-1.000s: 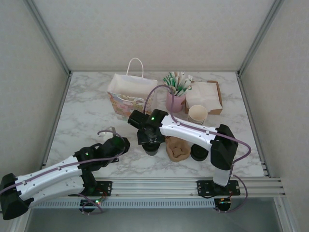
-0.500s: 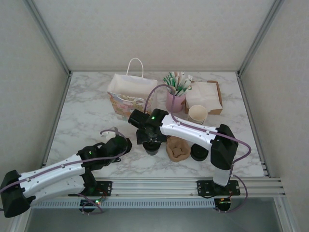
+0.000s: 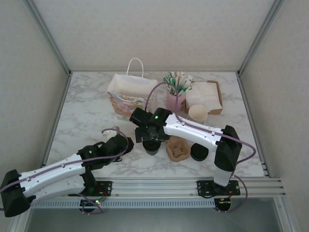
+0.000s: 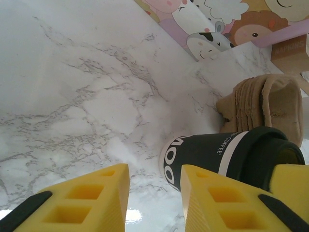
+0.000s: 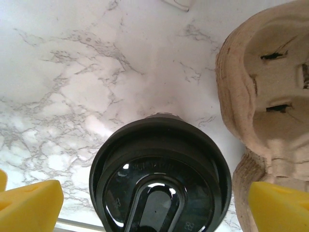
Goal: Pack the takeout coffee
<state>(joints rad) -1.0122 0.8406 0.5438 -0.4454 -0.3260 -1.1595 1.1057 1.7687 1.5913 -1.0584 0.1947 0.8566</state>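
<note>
The takeout coffee [image 3: 152, 147] is a dark paper cup with white lettering and a round black lid, standing upright on the marble table just left of the cardboard carrier. My right gripper [image 3: 151, 139] hovers directly over it, open, with a yellow finger [image 5: 30, 204] on each side of the lid [image 5: 159, 164] and not touching it. My left gripper [image 3: 123, 143] sits low to the cup's left, open by a narrow gap with nothing between its fingers [image 4: 91, 198]. In the left wrist view the cup [image 4: 217, 154] stands just ahead of the gripper, to the right.
A patterned paper bag [image 3: 129, 94] with a white handle stands open at the back. A pink cup of stirrers [image 3: 175, 99], a brown napkin box [image 3: 205, 96] and stacked cream cups [image 3: 197, 114] lie back right. A cardboard carrier [image 3: 177, 149] and black lids [image 3: 199, 152] sit right of the coffee.
My right gripper's jaws have spread wider around the coffee's lid. The left gripper has crept a little to the right, toward the cup.
</note>
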